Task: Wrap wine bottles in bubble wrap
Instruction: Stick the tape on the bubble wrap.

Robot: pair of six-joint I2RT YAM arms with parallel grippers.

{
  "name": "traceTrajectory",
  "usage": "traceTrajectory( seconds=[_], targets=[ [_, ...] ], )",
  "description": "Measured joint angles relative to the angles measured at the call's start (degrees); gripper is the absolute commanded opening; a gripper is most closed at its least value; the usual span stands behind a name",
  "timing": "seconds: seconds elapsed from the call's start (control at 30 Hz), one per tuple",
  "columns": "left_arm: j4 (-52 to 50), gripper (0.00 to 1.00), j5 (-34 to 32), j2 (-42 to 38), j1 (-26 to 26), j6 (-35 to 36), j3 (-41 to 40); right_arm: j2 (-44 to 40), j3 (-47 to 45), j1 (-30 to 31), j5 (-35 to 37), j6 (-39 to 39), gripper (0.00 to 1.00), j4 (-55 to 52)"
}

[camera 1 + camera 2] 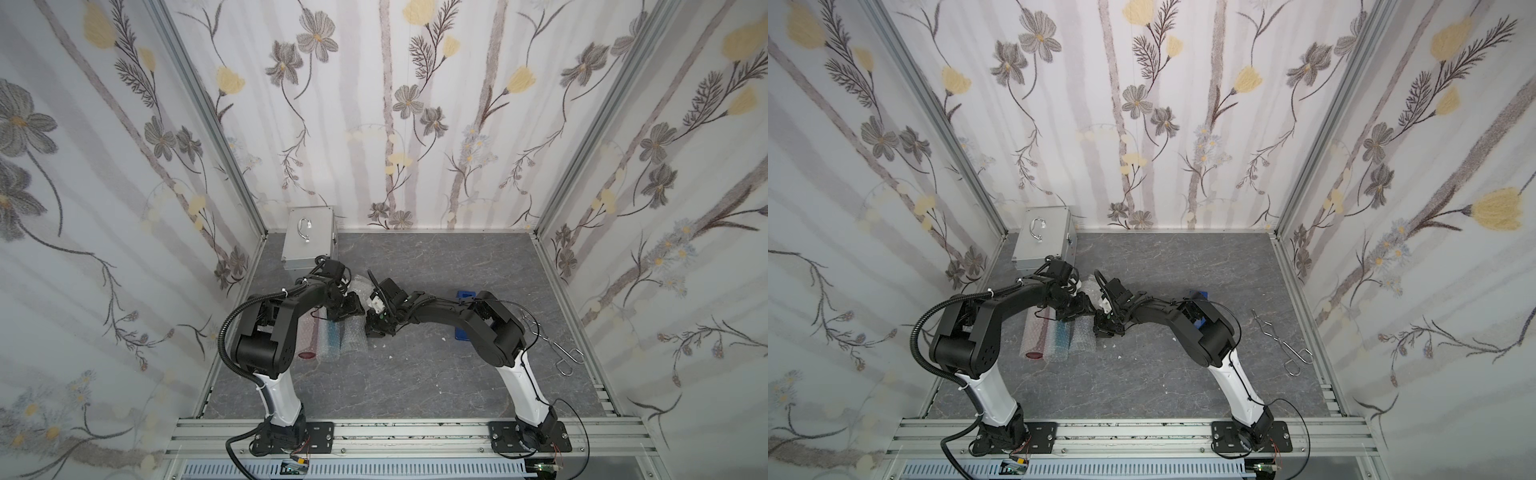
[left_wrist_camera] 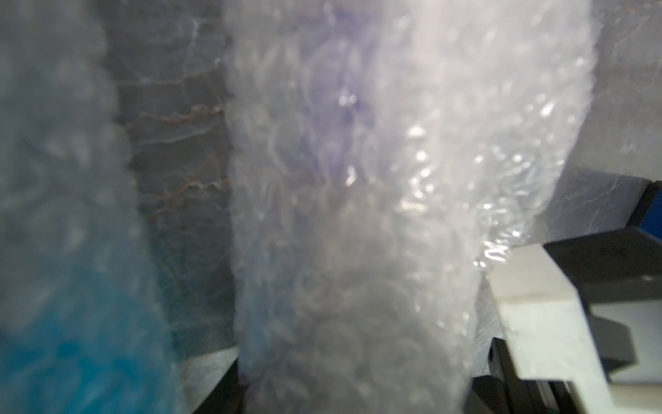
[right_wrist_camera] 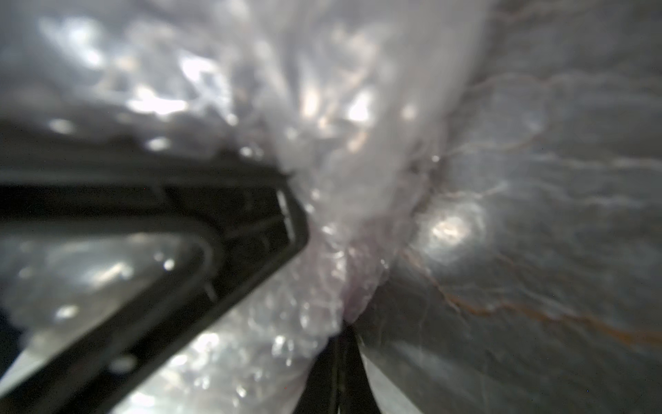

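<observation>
R gripper (image 1: 375, 329) clamped shut on bubble wrap (image 3: 358, 179), wrapped purple bottle (image 2: 358, 215) lies just to my L, long axis front-back, L gripper (image 1: 347, 316) right over it, can't tell its grip.

The walls (image 1: 415, 124) are white with grey stripes, grey flowers and pale yellow blooms. The table (image 1: 415, 374) is dark grey, marbled with pale and rusty veins. The case (image 1: 309, 241), upper left of the table, is silver. The arms (image 1: 291, 309) are black with white bases. The wrap (image 1: 353, 338) is clear and bubbled, tinted by the blue bottle (image 1: 332, 334), the purple bottle (image 2: 344, 118) and the red bottle (image 1: 307, 356). The dispenser (image 1: 463, 332) is blue.
</observation>
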Motion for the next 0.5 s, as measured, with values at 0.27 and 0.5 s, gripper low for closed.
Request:
traceTrajectory(
  seconds=[0.27, 0.5],
  targets=[
    [-1.3, 0.24, -2.9, -0.6, -0.6, -0.9, 0.5, -12.2, -9.1, -3.3, 6.7, -1.5, 0.06, -0.9],
    [-3.9, 0.65, -5.3, -1.8, -1.3, -0.9, 2.3, -20.9, -14.6, -5.4, 11.3, -3.2, 0.10, -3.5]
  ],
)
